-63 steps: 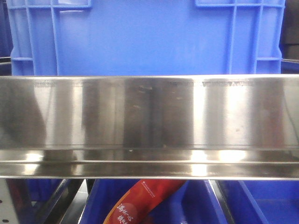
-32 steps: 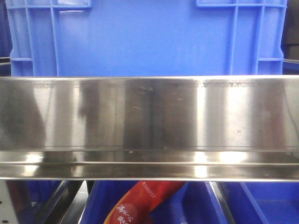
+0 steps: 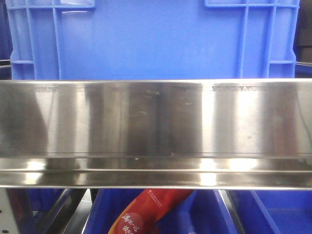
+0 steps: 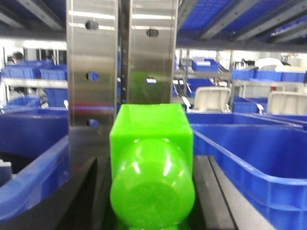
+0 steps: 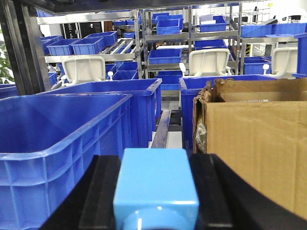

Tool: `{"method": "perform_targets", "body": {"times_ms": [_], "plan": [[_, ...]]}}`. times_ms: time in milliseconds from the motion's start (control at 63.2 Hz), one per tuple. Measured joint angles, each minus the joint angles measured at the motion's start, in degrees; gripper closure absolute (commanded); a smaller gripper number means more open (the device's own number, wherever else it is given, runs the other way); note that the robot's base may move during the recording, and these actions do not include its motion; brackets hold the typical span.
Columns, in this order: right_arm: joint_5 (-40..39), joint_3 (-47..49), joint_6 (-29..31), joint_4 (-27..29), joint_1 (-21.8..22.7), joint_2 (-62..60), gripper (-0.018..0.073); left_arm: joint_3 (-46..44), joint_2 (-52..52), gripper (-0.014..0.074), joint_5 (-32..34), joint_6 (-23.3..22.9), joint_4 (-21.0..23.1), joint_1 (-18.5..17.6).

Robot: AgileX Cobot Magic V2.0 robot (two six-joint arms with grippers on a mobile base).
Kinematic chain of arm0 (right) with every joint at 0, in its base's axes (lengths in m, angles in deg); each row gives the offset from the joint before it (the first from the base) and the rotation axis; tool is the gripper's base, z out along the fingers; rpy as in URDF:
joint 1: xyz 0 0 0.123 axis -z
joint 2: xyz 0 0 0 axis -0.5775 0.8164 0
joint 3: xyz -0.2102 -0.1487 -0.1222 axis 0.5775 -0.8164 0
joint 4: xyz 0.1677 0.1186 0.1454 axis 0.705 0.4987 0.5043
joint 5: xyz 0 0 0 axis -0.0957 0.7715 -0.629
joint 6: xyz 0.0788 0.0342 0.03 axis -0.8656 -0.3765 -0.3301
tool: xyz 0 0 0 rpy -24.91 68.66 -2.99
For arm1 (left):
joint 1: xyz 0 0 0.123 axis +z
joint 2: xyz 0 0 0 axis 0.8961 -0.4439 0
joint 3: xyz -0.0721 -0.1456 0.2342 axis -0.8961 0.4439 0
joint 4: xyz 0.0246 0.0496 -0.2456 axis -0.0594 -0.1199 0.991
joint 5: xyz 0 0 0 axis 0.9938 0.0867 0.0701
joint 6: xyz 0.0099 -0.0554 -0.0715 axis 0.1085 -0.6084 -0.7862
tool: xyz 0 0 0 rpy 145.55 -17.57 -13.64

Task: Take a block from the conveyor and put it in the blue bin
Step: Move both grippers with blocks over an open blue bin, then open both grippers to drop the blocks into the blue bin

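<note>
**State of the claws.** The left claw [image 4: 152, 165] has its two dark fingers against the sides of a green block [image 4: 151, 129], so it reads as clamped on it. The right claw [image 5: 156, 165] has its fingers against the sides of a light blue block [image 5: 156, 191] in the same way. Each block fills the gap between the fingers, and its long axis appears to run straight ahead of the claw, with a rounded end towards the wrist.

**Relation for the placing move.**
- Left claw: one blue bin [image 4: 249, 158] lies just to its right and ahead, rim below the block. A second blue bin [image 4: 29, 163] lies to its left, and a steel upright [image 4: 122, 62] stands directly ahead.
- Right claw: a large blue bin [image 5: 57, 139] lies just to its left, and a cardboard box [image 5: 259, 143] lies to its right.
- Neither arm is clearly nearer to a bin.

**Count.** There are two blocks, one in each claw. Three bins are near the claws, with many more on the far shelves, and there is one cardboard box. The conveyor appears in no view. The front view shows only a steel rail [image 3: 156, 126], a bin wall [image 3: 151, 39] and a red packet [image 3: 146, 209].

**Judgement.** The grabbing looks done and the release into a bin remains.
</note>
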Motion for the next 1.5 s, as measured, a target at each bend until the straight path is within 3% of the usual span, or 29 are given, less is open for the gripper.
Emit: {"method": "perform_targets", "body": {"times_ms": [158,316,411,554,728,870,1044,1139,1265,1503], "plan": [[0.0,0.0,0.0,0.8,0.0,0.0,0.0713,-3.0,-0.1,0.0708,-3.8,0.0,0.6,0.0],[1.0,1.7,0.0,7.4,0.0,0.9,0.0713,-5.9,-3.2,0.0708,-8.3,0.2,0.7,0.0],[3.0,4.7,0.5,8.3,0.0,3.5,0.0713,-8.0,-6.7,0.0708,-9.2,2.1,0.8,-0.2],[4.2,10.4,1.5,8.8,0.0,9.9,0.0713,-13.3,-13.3,0.0708,-9.3,5.0,1.5,-4.1],[4.8,19.3,2.2,10.3,-1.5,20.1,0.0713,-20.7,-23.4,0.0708,-9.5,5.7,2.6,-12.6],[5.1,25.2,2.5,10.4,-5.6,28.1,0.0713,-26.4,-31.7,0.0708,-8.8,5.9,2.9,-20.6],[2.3,30.1,2.5,10.5,-14.1,36.7,0.0713,-32.4,-41.9,0.0708,-4.4,6.0,3.2,-28.9],[-0.7,31.6,2.5,10.5,-18.7,41.1,0.0713,-35.1,-47.1,0.0708,-2.6,6.0,4.6,-30.8],[-4.7,32.2,6.2,10.5,-23.3,47.0,0.0713,-38.3,-53.3,0.0708,-2.0,6.0,10.2,-31.4],[-7.8,32.2,8.9,10.5,-24.2,54.3,0.0713,-39.5,-59.9,0.0708,-1.4,6.0,12.7,-31.4]]}}
